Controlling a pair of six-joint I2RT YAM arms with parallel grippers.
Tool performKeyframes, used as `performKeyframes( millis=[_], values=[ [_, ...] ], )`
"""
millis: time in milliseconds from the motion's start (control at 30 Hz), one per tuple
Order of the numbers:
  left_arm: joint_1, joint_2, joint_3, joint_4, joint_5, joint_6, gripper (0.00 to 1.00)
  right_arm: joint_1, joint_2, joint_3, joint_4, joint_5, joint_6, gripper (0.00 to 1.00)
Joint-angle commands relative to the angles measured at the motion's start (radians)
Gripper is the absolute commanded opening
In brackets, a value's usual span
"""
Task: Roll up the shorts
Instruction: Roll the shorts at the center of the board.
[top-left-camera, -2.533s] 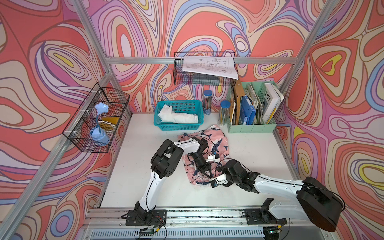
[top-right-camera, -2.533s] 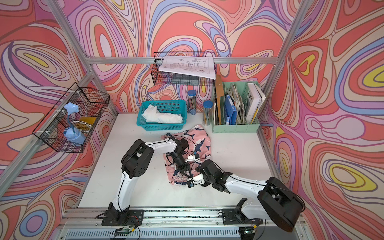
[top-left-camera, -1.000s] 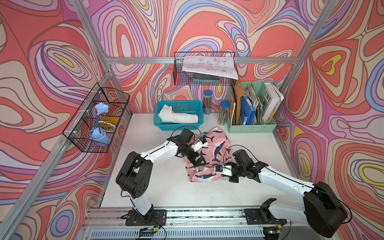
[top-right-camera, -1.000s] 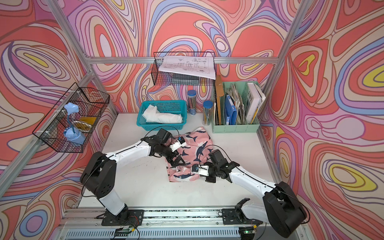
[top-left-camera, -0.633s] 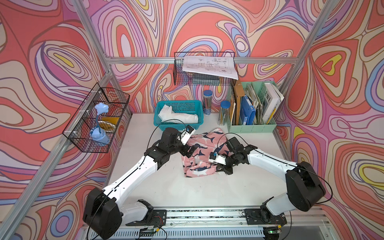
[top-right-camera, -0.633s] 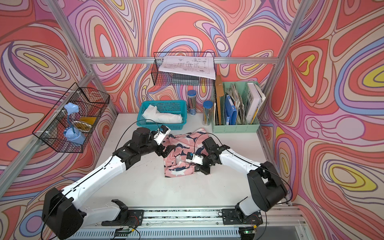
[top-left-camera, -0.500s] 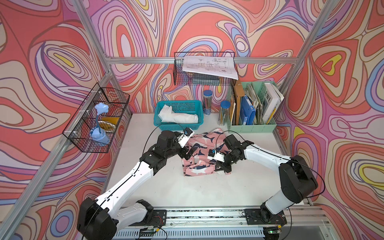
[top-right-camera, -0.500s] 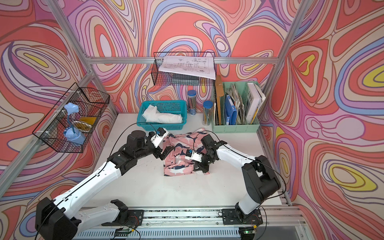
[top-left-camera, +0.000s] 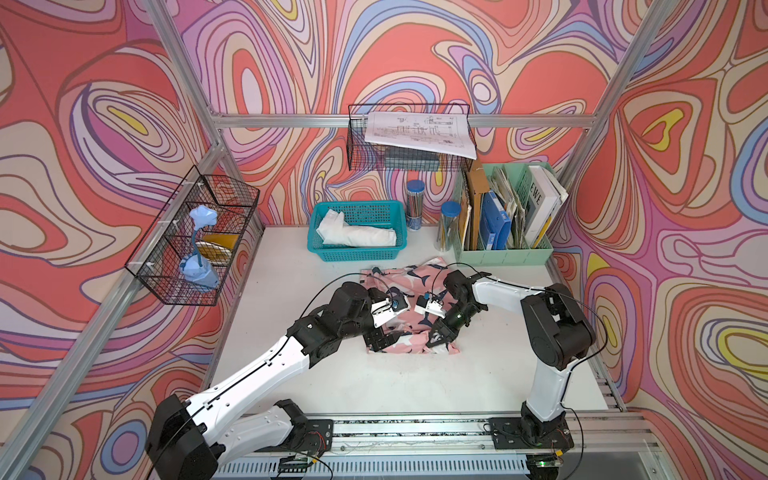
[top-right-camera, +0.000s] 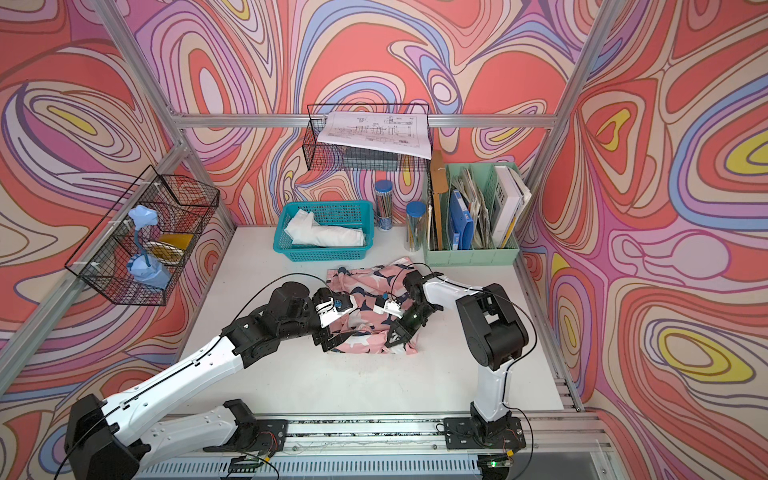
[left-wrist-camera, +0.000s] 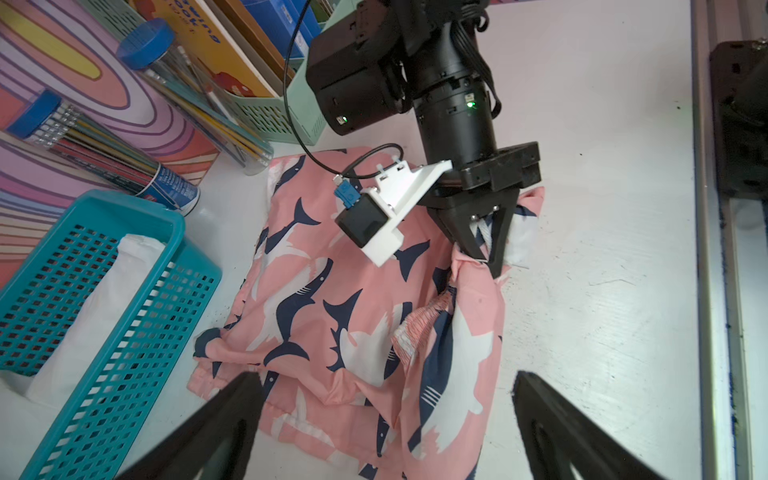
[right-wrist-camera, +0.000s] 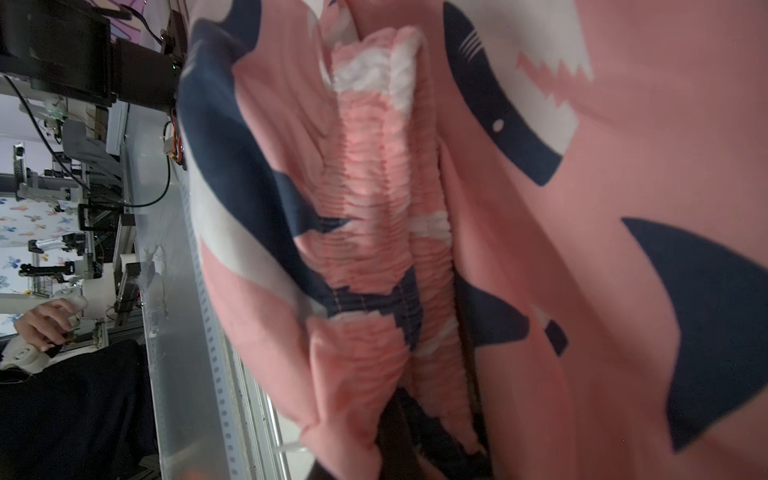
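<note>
The white matte tabletop (top-left-camera: 374, 386) is the flat work surface. On it, just in front of the teal perforated plastic basket (top-left-camera: 357, 253), lie the pink fabric shorts printed with navy-and-white sharks (top-left-camera: 411, 276), thin, limp and creased. The edge farthest from the basket is doubled over onto the body, which suggests a first turn of the roll is being formed. The left gripper (left-wrist-camera: 384, 376) stands with its black tapered fingers spread wide and holds nothing. It is placed over the shorts' corner away from the basket, probably so it can press or take that end. The right gripper (left-wrist-camera: 484, 262) is clamped narrow on the shorts, at the folded edge farthest from the basket. It pinches a bunch of cloth and keeps it low at the tabletop. The gathered elastic waistband (right-wrist-camera: 374, 199), ribbed and thicker than the surrounding cloth, runs through the pinched section.
</note>
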Motion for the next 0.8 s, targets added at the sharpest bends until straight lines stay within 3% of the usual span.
performKeyframes(
  millis=[0, 300, 567, 767],
  values=[
    [-0.043, 0.024, -0.030, -0.023, -0.064, 0.064, 0.98, -0.020, 0.038, 0.024, -0.023, -0.039, 0.065, 0.00],
    [-0.192, 0.145, -0.090, 0.076, -0.248, 0.176, 0.99, -0.045, 0.154, 0.080, -0.076, -0.105, 0.120, 0.00],
    [-0.290, 0.283, -0.095, 0.156, -0.325, 0.245, 0.99, -0.057, 0.191, 0.088, -0.080, -0.098, 0.148, 0.00],
    [-0.299, 0.348, -0.125, 0.248, -0.327, 0.254, 0.99, -0.063, 0.195, 0.092, -0.072, -0.084, 0.171, 0.00]
  ],
)
